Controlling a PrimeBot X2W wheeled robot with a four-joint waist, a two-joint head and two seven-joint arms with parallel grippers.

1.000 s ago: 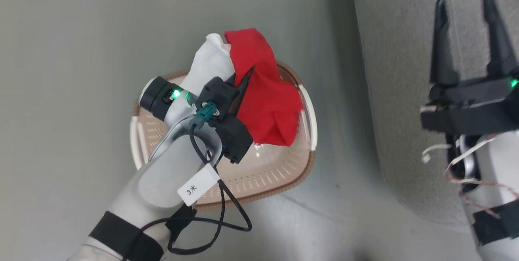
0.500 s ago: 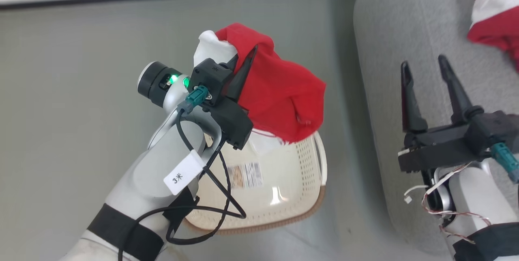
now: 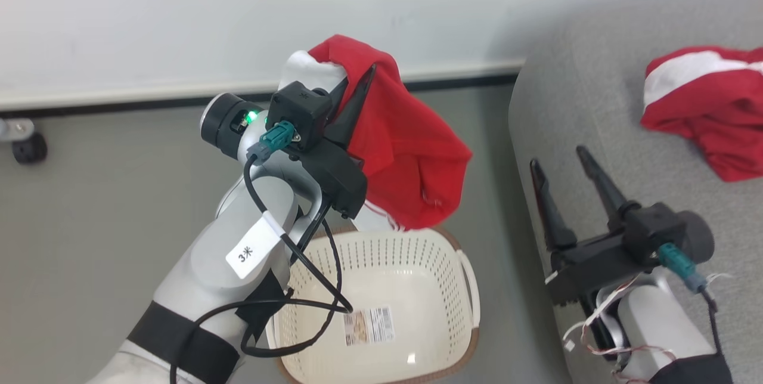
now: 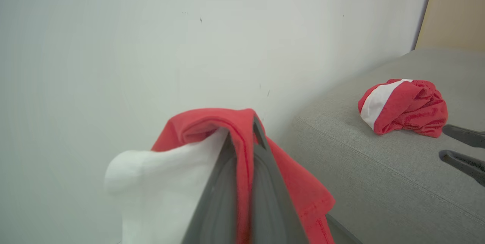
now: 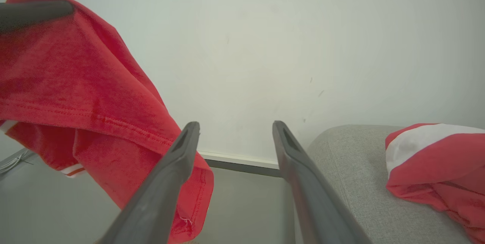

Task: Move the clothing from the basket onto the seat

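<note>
Clothing, clamped in the left fingers, has risen clear of the empty-looking basket at lower centre; right fingers stand apart by the sofa, about to grip the clothing too.

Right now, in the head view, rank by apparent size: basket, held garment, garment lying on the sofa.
1. basket
2. held garment; nearer the camera, so true size unsure
3. sofa garment, cut by the frame edge

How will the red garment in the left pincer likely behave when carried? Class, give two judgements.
Probably floppy: the garment droops in folds from the left pincer. Likely light: a pinch at one edge holds it all.
</note>
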